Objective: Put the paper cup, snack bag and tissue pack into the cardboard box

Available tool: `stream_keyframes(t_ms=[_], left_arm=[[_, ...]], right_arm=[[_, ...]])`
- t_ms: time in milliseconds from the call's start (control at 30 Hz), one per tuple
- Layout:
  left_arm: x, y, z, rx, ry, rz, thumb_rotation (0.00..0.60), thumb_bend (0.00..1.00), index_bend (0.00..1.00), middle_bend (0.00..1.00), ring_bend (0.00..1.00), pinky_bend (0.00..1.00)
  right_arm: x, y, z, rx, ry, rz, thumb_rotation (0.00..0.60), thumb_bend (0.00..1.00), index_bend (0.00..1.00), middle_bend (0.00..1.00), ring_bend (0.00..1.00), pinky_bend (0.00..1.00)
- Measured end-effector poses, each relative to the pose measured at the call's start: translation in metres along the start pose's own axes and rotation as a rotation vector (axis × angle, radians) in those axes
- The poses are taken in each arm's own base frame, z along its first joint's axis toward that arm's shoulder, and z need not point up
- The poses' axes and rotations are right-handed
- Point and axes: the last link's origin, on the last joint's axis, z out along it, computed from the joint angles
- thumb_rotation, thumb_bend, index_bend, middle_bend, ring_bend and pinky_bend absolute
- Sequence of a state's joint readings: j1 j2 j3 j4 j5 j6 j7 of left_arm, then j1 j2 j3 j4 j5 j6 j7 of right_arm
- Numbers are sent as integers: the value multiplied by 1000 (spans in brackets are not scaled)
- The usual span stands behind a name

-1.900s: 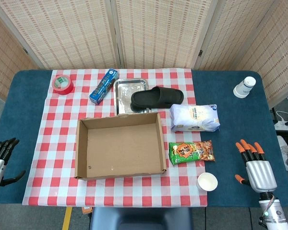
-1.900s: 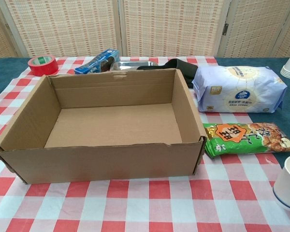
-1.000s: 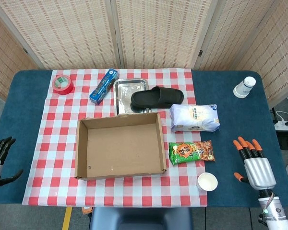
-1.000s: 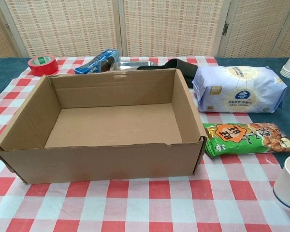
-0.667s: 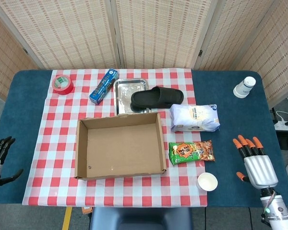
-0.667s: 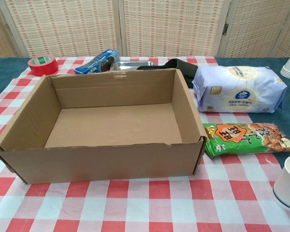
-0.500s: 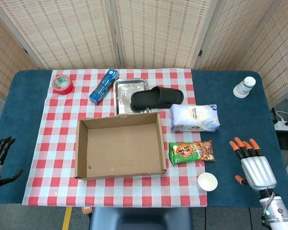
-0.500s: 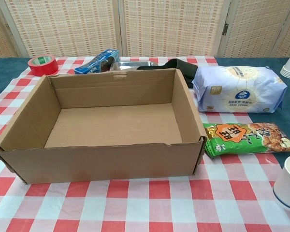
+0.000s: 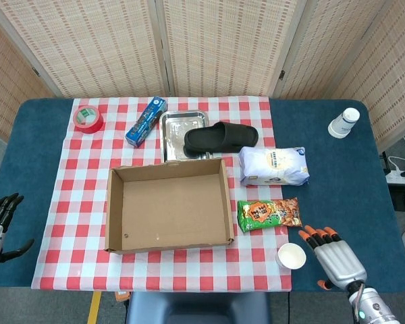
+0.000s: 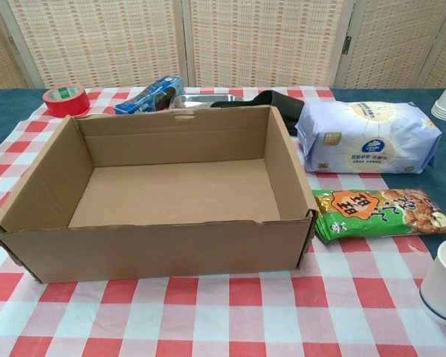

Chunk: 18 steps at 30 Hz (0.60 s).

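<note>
An empty cardboard box sits open on the checked cloth. To its right lie the white tissue pack and the green snack bag. A white paper cup stands upright near the front edge. My right hand hovers just right of that cup, fingers spread, holding nothing. My left hand waits at the far left table edge, open and empty. Neither hand shows in the chest view.
A black slipper rests on a steel tray behind the box. A blue packet and red tape roll lie at the back left. A stack of paper cups stands at the back right.
My right hand has moved left and toward the front edge, ending close beside the paper cup. The left hand and all objects stay where they were.
</note>
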State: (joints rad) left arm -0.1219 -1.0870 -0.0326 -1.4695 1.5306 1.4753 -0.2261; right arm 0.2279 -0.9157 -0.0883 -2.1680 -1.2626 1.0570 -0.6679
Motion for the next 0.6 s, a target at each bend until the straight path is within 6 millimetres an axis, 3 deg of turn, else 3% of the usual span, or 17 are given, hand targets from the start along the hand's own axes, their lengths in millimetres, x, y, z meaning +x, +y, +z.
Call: stream_keyframes(t_ms=[467,600], left_arm=[[2,-2,0,0,8,-10,600,222,0,0,0,0],[3,-2,-1,-1,9,-12,600,221,0,0,0,0]], right_arm=[[-16,-30,38,145,84,9,600,0,83,0,0,116],[-19,-34,44,161,90,10,600,0,126,12,3,166]])
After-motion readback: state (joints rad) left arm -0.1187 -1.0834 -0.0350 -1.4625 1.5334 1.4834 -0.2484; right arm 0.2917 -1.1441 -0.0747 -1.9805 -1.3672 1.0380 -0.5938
